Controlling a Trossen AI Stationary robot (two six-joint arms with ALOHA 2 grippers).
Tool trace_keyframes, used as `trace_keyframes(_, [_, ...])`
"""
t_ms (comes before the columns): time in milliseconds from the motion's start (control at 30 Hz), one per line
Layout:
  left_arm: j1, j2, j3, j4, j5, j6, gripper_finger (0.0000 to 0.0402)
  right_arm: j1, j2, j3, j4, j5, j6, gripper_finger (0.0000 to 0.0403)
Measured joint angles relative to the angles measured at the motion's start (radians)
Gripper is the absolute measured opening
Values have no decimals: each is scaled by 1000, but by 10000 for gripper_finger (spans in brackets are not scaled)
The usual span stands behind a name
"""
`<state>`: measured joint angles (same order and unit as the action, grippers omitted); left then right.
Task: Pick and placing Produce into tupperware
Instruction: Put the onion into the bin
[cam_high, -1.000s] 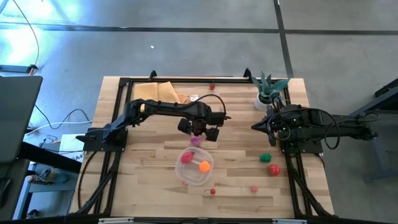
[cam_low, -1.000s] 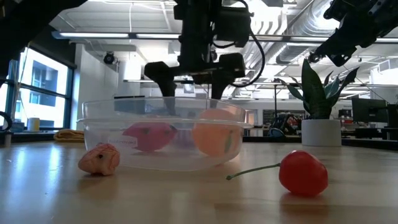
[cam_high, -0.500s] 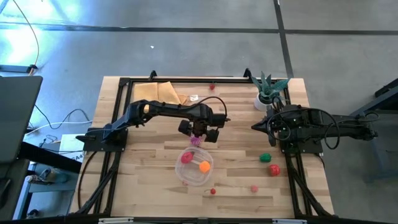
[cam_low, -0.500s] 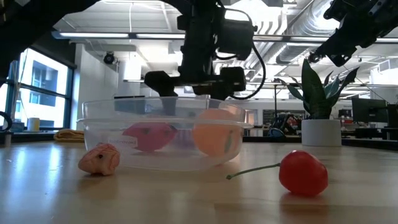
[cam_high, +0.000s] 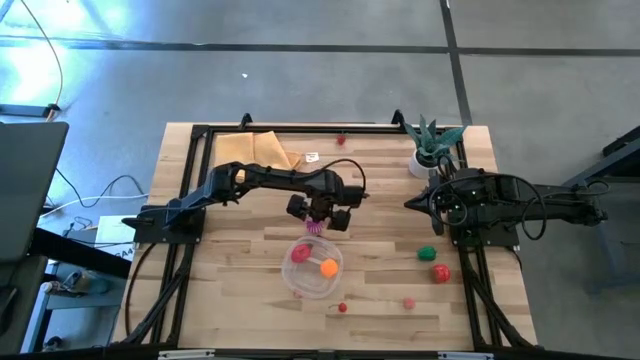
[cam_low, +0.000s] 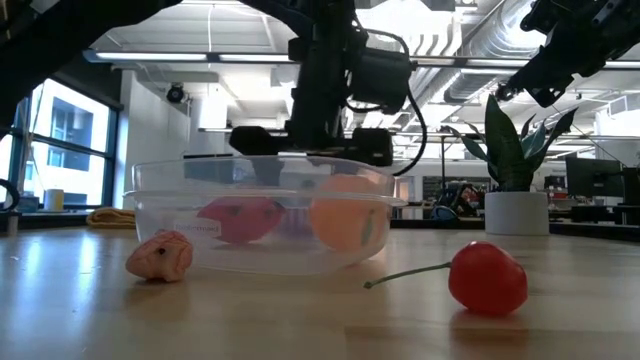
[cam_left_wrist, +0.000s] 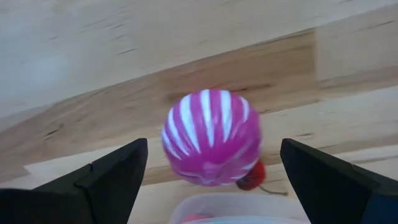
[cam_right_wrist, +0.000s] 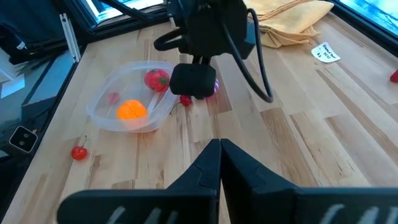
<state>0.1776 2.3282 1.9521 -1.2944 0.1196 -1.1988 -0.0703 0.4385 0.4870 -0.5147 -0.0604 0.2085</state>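
Note:
A magenta ball with white stripes (cam_left_wrist: 211, 137), one of the produce, lies on the wooden table just beyond the far wall of the clear tupperware (cam_high: 300, 280). My left gripper (cam_high: 318, 215) hangs over it, pointing down and open. Its two fingers stand on either side of the ball without touching it. In the tupperware lie a red fruit (cam_high: 299, 254) and an orange one (cam_high: 328, 267). In the low view the tupperware (cam_low: 180, 225) hides the fingertips. My right gripper (cam_right_wrist: 219, 149) waits shut at the table's right side, near the plant.
Loose produce: a small cherry (cam_left_wrist: 252, 177) beside the ball, a green piece (cam_high: 427, 253), a red one (cam_high: 440, 272), a pink one (cam_high: 409, 302), a cherry (cam_high: 342, 307), a pink piece (cam_low: 160, 255) by the tupperware. A yellow cloth (cam_high: 255, 150) lies far left and a potted plant (cam_high: 432, 145) far right.
My left gripper has sunk straight down toward the magenta ball, still open. In the low view its fingers have dropped behind the tupperware's rim. The ball and the tupperware have stayed in place.

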Motion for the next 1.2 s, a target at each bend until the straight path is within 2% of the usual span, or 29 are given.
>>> trace_keyframes(733, [12, 12, 1, 8, -7, -1, 355, 0, 0, 0, 0, 0, 0, 0])
trace_keyframes(1200, [19, 26, 1, 3, 4, 41, 292, 0, 0, 0, 0, 0, 0, 0])
